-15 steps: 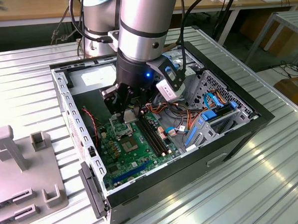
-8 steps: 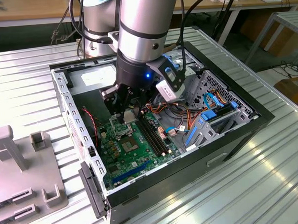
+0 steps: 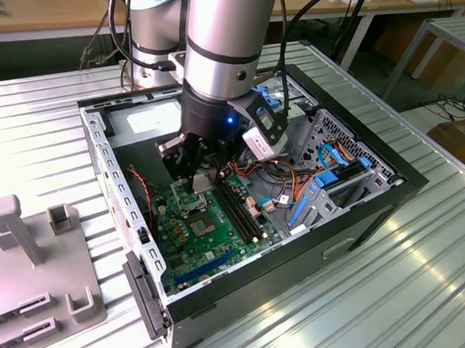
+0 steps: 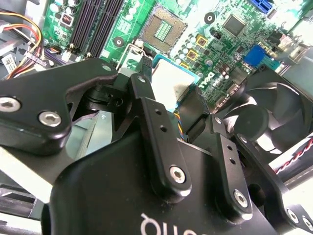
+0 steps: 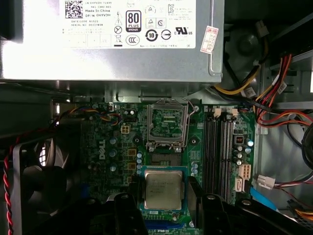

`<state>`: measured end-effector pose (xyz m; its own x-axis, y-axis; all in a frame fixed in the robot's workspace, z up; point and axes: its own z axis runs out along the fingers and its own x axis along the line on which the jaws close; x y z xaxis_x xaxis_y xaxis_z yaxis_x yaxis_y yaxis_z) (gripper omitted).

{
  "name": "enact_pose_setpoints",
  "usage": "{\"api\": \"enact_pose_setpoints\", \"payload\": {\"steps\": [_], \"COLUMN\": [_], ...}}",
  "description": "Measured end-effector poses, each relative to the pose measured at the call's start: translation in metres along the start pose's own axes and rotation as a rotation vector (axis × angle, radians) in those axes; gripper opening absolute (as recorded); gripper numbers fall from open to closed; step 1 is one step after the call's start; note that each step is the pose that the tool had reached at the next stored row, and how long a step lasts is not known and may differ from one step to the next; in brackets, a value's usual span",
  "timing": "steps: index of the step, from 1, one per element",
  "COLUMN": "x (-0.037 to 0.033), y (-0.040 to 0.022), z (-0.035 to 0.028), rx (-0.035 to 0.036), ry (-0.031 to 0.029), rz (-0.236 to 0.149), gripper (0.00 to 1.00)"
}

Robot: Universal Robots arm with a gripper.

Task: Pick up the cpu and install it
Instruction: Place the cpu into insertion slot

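The cpu [image 5: 163, 190], a flat square chip with a silvery metal top, hangs between my gripper's black fingers [image 5: 128, 203], which press on two opposite edges. My gripper [image 5: 163, 192] is shut on it, a short way above the green motherboard [image 5: 112, 147]. The open, empty socket [image 5: 167, 122] with its raised metal frame lies just beyond the chip. The second wrist view shows the cpu [image 4: 168, 81] past the fingers [image 4: 146, 112], with the socket [image 4: 164, 27] farther on. In the exterior view my gripper [image 3: 195, 180] is lowered inside the open computer case [image 3: 134, 226], over the board.
A large grey power supply box [image 5: 112, 44] with a white label sits beyond the socket. A black fan [image 5: 39, 166], memory slots [image 5: 220, 147] and bundled cables [image 5: 274, 93] flank the board. The case lies on a slatted metal table [image 3: 379, 291], with a grey fixture [image 3: 34, 262] at the exterior view's left.
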<state>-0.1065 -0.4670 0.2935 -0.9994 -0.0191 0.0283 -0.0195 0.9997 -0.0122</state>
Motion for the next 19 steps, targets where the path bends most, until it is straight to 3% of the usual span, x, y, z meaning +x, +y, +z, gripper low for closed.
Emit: {"api": "enact_pose_setpoints", "payload": {"steps": [19], "x": [-0.0003], "y": [0.0001], "z": [0.0099], "rx": [0.0001], "ry": [0.0], "rz": [0.0], "gripper": [0.47]}}
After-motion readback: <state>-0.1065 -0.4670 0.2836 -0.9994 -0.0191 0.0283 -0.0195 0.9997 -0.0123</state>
